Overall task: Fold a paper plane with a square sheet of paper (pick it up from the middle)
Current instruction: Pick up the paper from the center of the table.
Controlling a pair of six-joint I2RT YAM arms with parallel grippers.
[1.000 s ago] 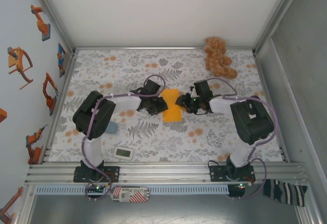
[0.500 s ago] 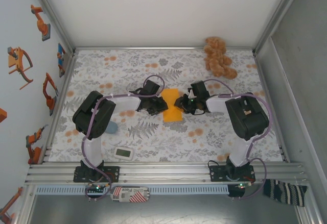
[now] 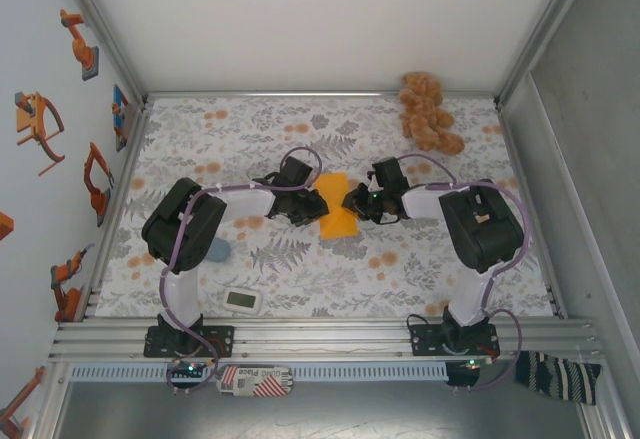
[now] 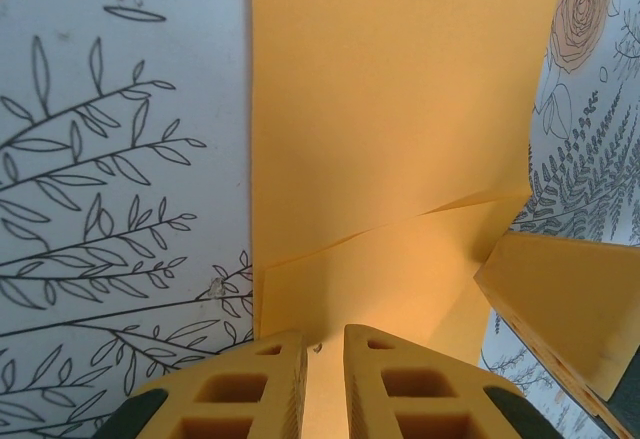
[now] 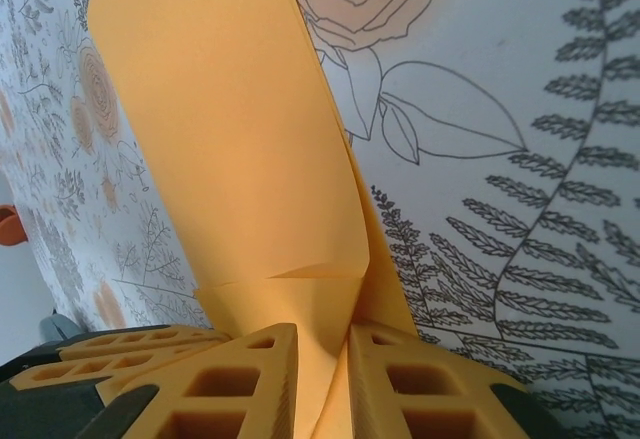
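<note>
Both my jaws are yellow-orange, the square sheet of paper (image 3: 338,221) plain bright orange, the bench cloth (image 3: 300,281) white with grey fern prints and pale-orange roses, the plush toy (image 3: 428,111) at one o'clock tan-brown.

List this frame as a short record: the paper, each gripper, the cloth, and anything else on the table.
square sheet of paper: bright orange, folded narrower and creased, mid-cloth between the two arms
left gripper: fingers slightly open at the sheet's edge
right gripper: fingers closing on the opposite edge, where the paper curls upward
cloth: floral print, covers the table
plush toy: tan-brown, far right corner, apart from both arms
fold stage: no pointed dart shape yet
</note>
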